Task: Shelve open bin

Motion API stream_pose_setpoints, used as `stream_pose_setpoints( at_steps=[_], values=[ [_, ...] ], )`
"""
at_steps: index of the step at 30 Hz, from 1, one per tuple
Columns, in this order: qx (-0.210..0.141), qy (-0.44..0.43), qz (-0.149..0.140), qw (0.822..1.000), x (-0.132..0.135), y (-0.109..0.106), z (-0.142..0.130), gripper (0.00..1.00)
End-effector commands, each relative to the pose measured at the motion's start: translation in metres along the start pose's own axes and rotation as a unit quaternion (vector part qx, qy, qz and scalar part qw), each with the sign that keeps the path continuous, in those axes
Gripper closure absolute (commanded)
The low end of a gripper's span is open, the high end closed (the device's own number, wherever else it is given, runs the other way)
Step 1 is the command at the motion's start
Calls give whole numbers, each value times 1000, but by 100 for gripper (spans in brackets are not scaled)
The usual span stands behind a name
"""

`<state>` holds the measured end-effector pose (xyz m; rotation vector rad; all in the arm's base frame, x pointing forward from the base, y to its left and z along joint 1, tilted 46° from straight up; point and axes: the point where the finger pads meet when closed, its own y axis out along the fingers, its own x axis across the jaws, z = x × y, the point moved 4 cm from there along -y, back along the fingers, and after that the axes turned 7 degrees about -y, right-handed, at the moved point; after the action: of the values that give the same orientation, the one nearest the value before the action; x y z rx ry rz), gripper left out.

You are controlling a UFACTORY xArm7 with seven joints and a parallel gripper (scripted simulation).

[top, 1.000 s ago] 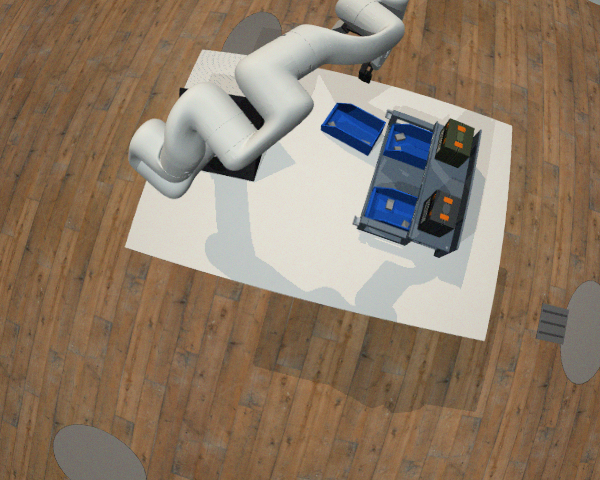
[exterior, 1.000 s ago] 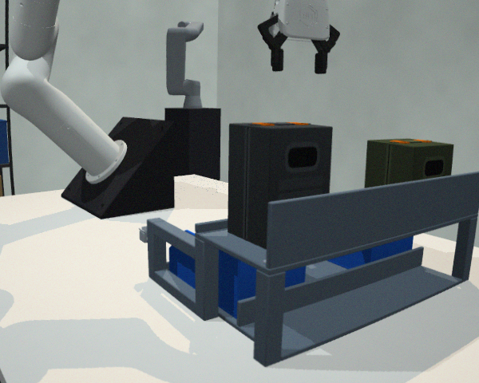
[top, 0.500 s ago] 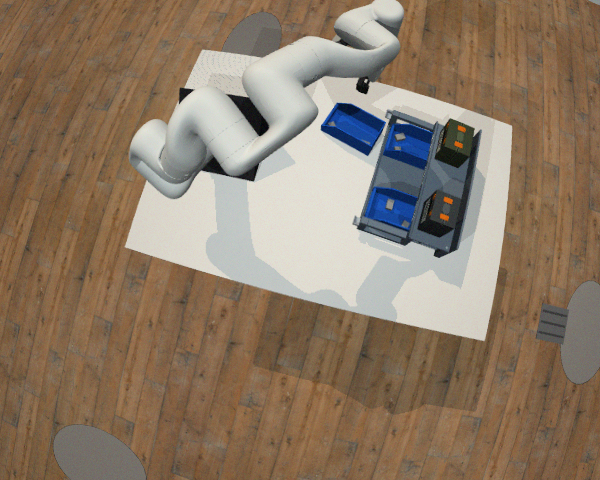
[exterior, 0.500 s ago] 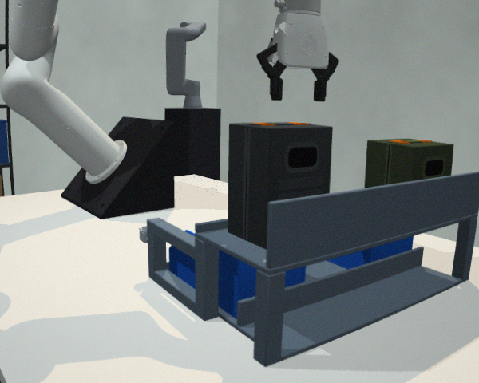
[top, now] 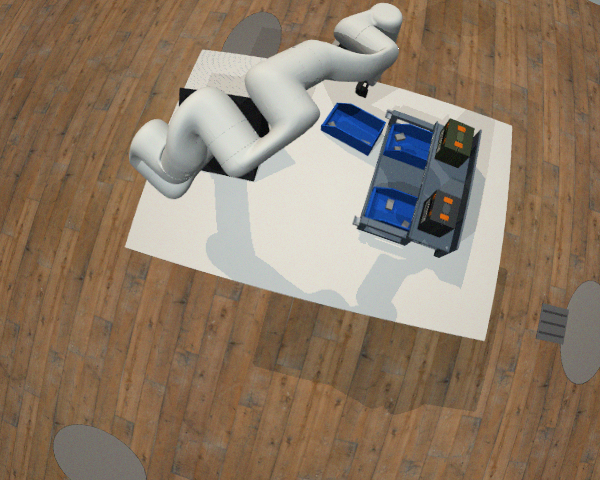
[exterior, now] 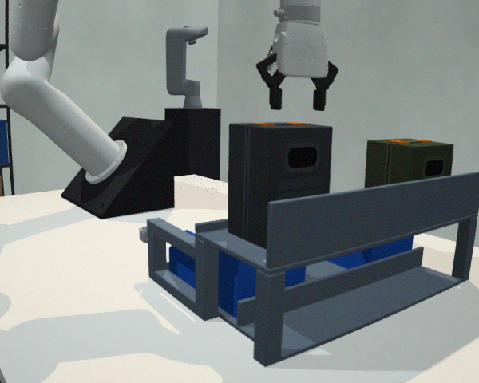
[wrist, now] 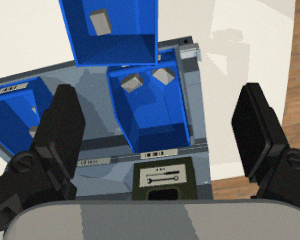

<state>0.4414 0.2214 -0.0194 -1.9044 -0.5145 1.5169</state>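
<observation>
One loose blue bin [top: 353, 129] [wrist: 115, 40] sits on the table [top: 300, 206] [exterior: 120, 263] [wrist: 25, 35], angled before the shelf [top: 383, 239] [exterior: 268, 317] [wrist: 95, 142], presumably for easy grasping. Two shelved bins, one far [top: 408, 144] [wrist: 150, 112] and one near [top: 392, 209] [wrist: 12, 120], flank the gap it should fill. The claw [top: 362, 88] [exterior: 297, 100] [wrist: 158, 102] hangs above, spread and holding nothing, probably to straddle its walls.

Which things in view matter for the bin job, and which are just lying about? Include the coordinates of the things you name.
Job:
- loose blue bin [top: 353, 129] [wrist: 112, 45] with its parts
- shelf [top: 401, 174] [exterior: 371, 223]
- two blue bins in the row
- gripper [top: 362, 88] [exterior: 297, 100] [wrist: 158, 102], open

Lying about:
- green case [top: 454, 143] [exterior: 409, 163] [wrist: 162, 177]
- dark grey case [top: 439, 212] [exterior: 279, 164]
- second, smaller arm [exterior: 176, 61]
</observation>
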Motion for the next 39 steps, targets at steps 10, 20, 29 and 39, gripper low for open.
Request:
stream_pose_setpoints(
  at_steps=[10, 20, 29, 39],
  values=[
    [-1, 0, -3, 1000, 1, -12, 0, 0],
    [-1, 0, -3, 1000, 1, -12, 0, 0],
    [-1, 0, -3, 1000, 1, -17, 0, 0],
    [-1, 0, -3, 1000, 1, -17, 0, 0]
  ],
)
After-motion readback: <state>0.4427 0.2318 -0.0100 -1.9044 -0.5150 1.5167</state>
